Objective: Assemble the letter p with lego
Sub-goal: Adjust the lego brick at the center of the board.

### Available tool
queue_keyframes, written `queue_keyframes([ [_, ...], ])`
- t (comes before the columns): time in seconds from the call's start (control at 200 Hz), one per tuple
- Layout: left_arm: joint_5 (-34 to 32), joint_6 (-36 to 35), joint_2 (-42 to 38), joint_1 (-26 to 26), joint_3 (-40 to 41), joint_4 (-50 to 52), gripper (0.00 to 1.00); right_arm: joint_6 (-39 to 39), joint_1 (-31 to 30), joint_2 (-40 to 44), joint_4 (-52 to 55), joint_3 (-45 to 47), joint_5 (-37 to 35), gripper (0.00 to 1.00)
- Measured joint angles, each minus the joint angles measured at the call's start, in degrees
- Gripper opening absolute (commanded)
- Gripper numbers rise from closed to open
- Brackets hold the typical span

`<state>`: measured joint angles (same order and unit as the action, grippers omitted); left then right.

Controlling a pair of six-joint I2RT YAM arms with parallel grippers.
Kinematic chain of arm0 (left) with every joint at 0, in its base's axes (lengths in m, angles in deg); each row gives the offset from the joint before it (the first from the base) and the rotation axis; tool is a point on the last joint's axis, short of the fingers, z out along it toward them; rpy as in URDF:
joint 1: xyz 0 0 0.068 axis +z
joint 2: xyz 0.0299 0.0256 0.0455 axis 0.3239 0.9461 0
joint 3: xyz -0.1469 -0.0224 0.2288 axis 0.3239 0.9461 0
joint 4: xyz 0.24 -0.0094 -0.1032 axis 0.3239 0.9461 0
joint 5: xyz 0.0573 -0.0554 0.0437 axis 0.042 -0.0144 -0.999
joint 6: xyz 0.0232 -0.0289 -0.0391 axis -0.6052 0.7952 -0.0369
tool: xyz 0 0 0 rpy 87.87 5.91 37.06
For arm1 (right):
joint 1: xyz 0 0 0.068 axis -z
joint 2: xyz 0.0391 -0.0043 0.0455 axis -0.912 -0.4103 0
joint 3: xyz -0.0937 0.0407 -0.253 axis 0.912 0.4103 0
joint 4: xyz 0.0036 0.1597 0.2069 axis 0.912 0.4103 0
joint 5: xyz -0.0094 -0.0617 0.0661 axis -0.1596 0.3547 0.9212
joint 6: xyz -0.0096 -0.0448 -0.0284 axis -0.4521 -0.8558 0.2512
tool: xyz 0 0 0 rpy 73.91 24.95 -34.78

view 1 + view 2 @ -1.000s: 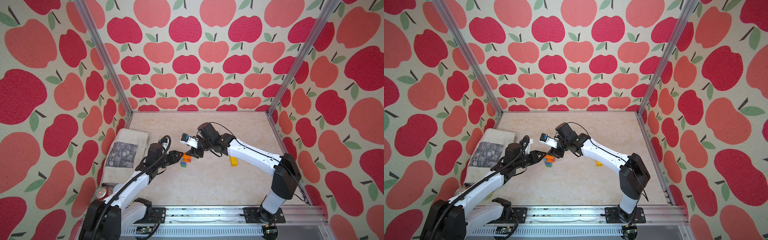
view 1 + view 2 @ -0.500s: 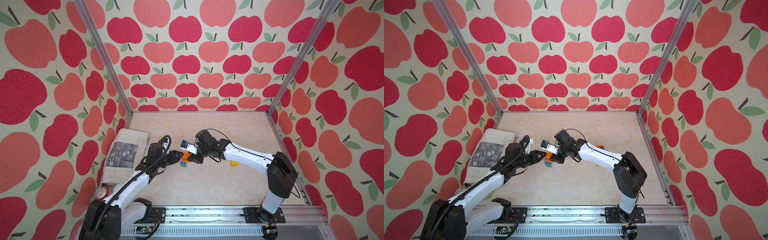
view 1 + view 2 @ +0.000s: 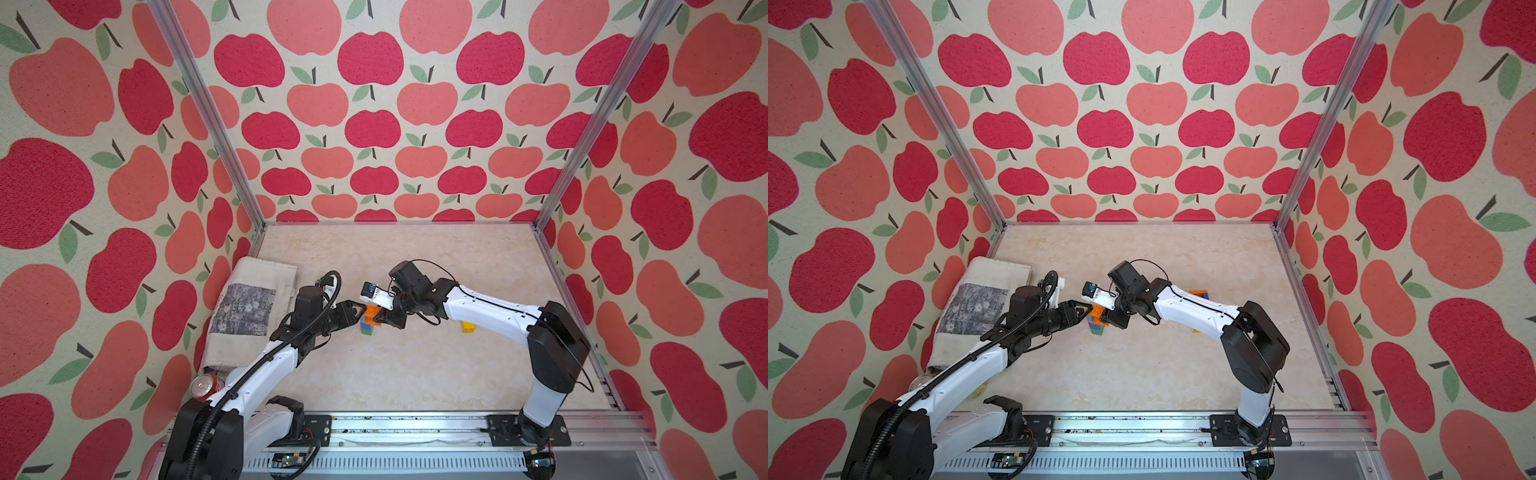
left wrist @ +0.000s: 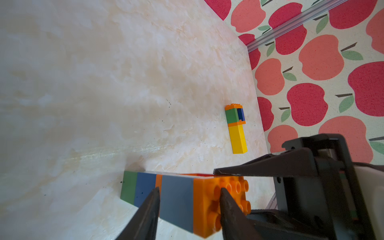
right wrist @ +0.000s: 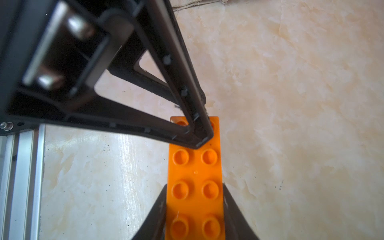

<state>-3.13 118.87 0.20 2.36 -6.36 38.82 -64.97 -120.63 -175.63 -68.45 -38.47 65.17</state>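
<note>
An upright lego stack [image 3: 368, 320] stands mid-table: green at the bottom, then blue, a thin orange layer, grey-blue and a long studded orange brick [image 5: 195, 172] on top. My right gripper [image 5: 195, 187] is shut on that orange brick, with a finger pressed on each long side. My left gripper [image 4: 189, 188] reaches in from the other side. Its jaws stand apart in front of the grey-blue and orange bricks, and one tip lies over the studs. A second lego piece [image 4: 235, 128] of orange, green, blue and yellow lies flat near the right wall, partly hidden under my right arm [image 3: 490, 309].
A folded cloth [image 3: 249, 307] lies against the left wall, with a red can [image 3: 205, 384] nearer the front. An aluminium rail [image 3: 415, 428] carrying both arm bases runs along the front edge. Apple-patterned walls close in three sides.
My right gripper came down and left onto the stack and closed on the top orange brick. My left gripper stayed in place and its jaws spread apart.
</note>
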Motion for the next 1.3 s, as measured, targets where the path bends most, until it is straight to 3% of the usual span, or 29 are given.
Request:
queue_keyframes([
  [0.23,-1.11,-5.44,-10.14,0.76,4.63,2.86,0.65,6.95,0.68,0.17,-0.02,0.11,3.32,0.22],
  [0.5,-3.74,-12.61,-15.41,-2.05,14.08,-6.54,0.62,16.02,2.67,3.23,-0.07,3.96,5.90,0.21],
  [0.735,-9.14,-22.14,-12.46,-10.75,16.68,-15.74,0.62,22.97,4.02,5.88,-0.52,6.60,7.63,0.20],
  [1.046,-13.57,-28.20,-3.72,-13.84,17.25,-22.25,0.58,27.82,4.26,6.38,-1.90,8.85,8.17,0.20],
  [1.301,-14.01,-29.79,-1.57,-15.56,17.25,-23.23,0.54,28.92,4.33,6.38,-2.21,8.85,8.28,0.19],
])
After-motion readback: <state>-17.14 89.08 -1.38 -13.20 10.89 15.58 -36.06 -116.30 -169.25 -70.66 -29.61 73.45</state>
